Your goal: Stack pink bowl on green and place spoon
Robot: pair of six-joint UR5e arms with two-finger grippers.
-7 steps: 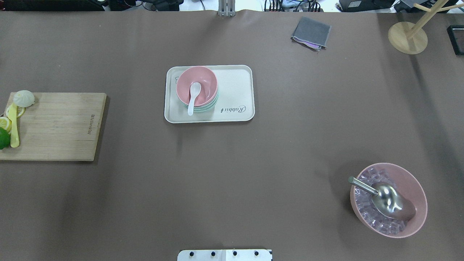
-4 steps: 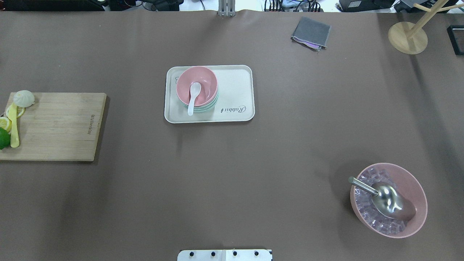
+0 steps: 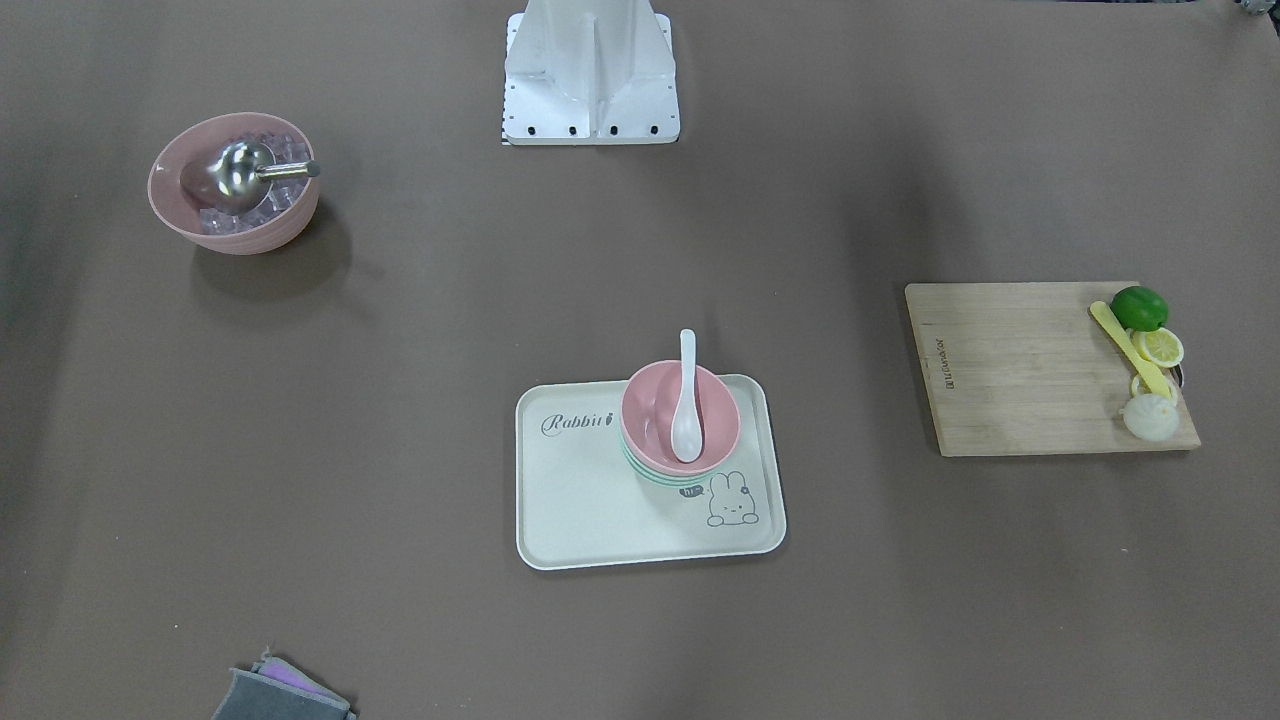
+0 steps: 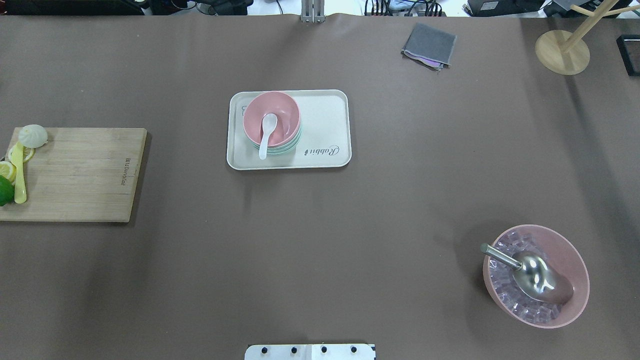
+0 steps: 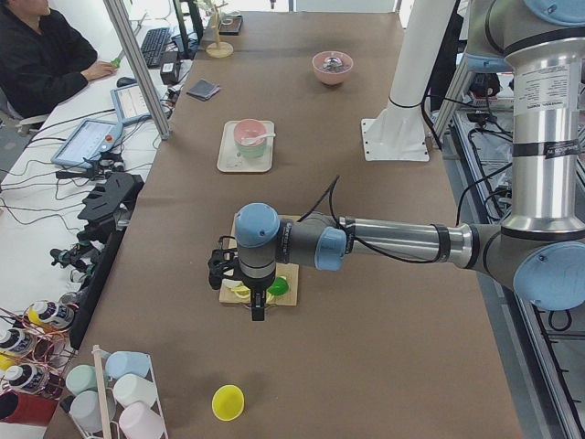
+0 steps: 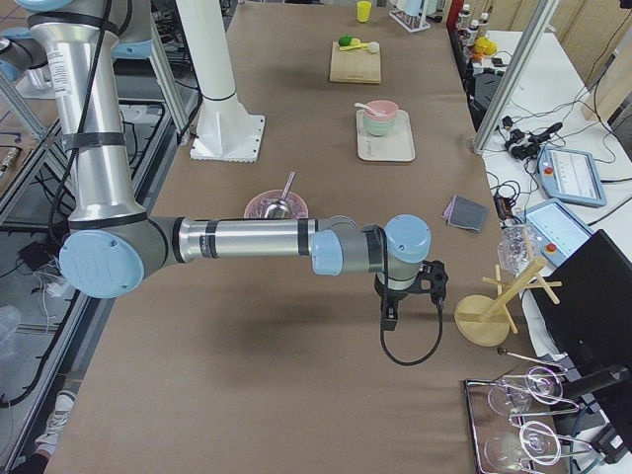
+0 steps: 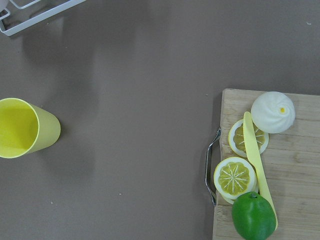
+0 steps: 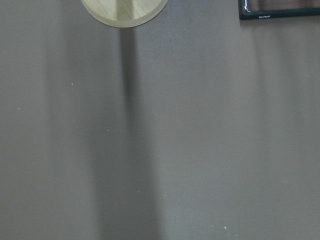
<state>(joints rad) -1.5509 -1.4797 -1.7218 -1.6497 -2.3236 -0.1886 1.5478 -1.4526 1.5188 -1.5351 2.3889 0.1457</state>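
Small matte-pink round bowl (image 4: pixel 280 107) sits nested on top of the mint-green round plastic bowls (image 4: pixel 292 146); only thin green rims show under it, so the same-size fit looks seated and level. The stack stands on the cream rectangular tray (image 4: pixel 327 125), in the tray's half toward the robot's left, mid brown counter (image 4: pixel 320 250). Small glossy white soup spoon (image 4: pixel 266 132) lies in the pink bowl, scoop down in the hollow and handle propped over the rim toward the robot, which should keep it from sliding out. Judging by that, both stacking and spoon placing look done. Left pincer (image 5: pixel 241 276) hangs over the wooden cutting board (image 7: pixel 270 165) at the counter's left end, well apart from the tray; open or closed, cannot tell. Right pincer (image 6: pixel 407 289) hangs at the far right end near the round wooden stand base (image 8: pixel 124 11); cannot tell its state either. Neither shows anything held, and both arms are clear of the stack, likely retreated.
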